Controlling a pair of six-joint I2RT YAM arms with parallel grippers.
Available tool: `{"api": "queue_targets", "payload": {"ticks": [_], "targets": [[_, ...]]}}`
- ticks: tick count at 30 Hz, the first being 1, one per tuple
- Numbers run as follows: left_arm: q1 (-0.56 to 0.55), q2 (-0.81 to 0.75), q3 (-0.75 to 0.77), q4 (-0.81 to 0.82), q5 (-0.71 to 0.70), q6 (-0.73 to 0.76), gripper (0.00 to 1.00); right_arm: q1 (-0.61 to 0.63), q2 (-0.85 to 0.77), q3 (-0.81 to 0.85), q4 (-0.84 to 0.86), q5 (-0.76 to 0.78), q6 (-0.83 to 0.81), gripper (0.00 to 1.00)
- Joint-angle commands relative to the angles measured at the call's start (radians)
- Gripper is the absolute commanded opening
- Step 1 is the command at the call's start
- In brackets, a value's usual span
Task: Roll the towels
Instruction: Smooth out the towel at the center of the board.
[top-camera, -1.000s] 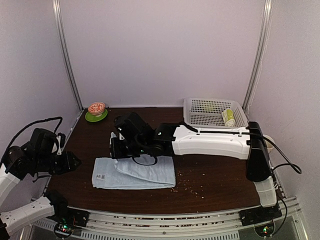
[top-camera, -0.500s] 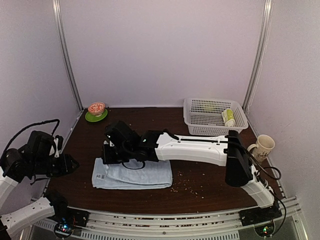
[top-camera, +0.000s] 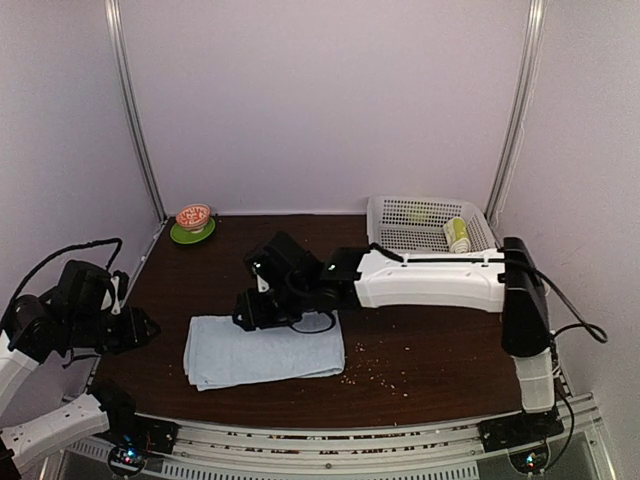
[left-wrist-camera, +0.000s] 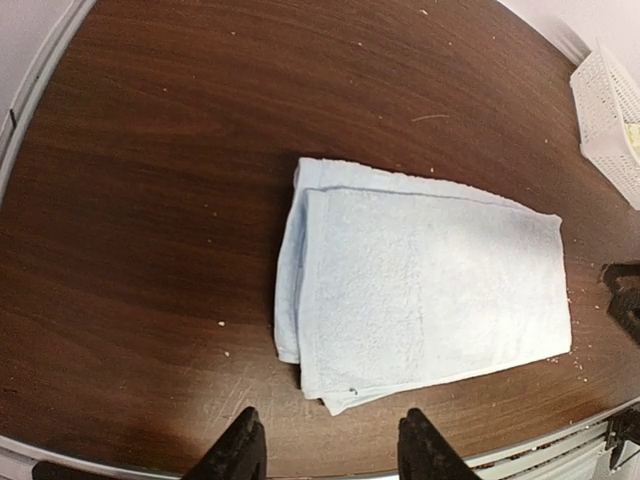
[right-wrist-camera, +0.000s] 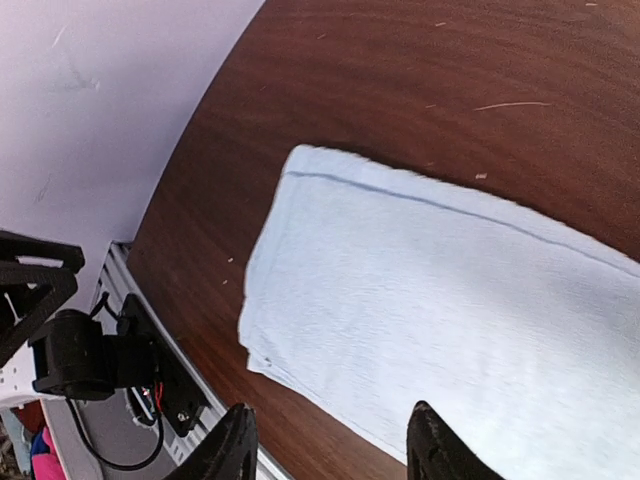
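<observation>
- Far left, over the table's edge: left gripper (top-camera: 137, 328), jaws apart and empty; seen from its wrist camera as two dark fingertips (left-wrist-camera: 243, 452) with bare wood between them
- Back left corner: small red-patterned bowl (top-camera: 193, 215) sitting on a green saucer (top-camera: 180, 237)
- Left of centre: right gripper (top-camera: 246, 311) reaching across from the right, jaws spread and clamped on nothing; poised over the far-left edge of the cloth
- Front centre of the dark wooden table (top-camera: 430, 335): pale-blue towel (top-camera: 265, 352), folded into a flat rectangle, unrolled; folded edge toward the right
- Just right of that towel: scattered crumbs (top-camera: 375, 367) on the wood
- Back right corner: white mesh basket (top-camera: 405, 235); lime-green towel (top-camera: 457, 235) rolled up, lying inside at its right end
</observation>
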Motion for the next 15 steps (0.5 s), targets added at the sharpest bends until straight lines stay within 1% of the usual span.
{"api": "queue_targets", "payload": {"ticks": [1, 3, 5, 9, 12, 15], "targets": [[-0.005, 0.057, -0.046, 0.166, 0.092, 0.003, 0.45, -0.067, -0.134, -0.19, -0.057, 0.114, -0.09, 0.46], [-0.006, 0.111, -0.067, 0.239, 0.138, 0.004, 0.46, -0.073, -0.172, -0.261, -0.09, 0.153, -0.102, 0.45], [-0.005, 0.185, -0.08, 0.295, 0.139, 0.006, 0.46, -0.081, -0.222, -0.344, -0.075, 0.167, -0.091, 0.45], [-0.003, 0.363, -0.061, 0.342, 0.051, 0.016, 0.47, -0.1, -0.329, -0.522, 0.053, 0.162, -0.056, 0.46], [0.005, 0.531, -0.007, 0.358, -0.008, 0.037, 0.47, -0.11, -0.351, -0.575, 0.073, 0.17, -0.053, 0.47], [0.025, 0.656, 0.021, 0.395, -0.011, 0.056, 0.46, -0.123, -0.337, -0.589, 0.071, 0.195, -0.047, 0.49]]}}
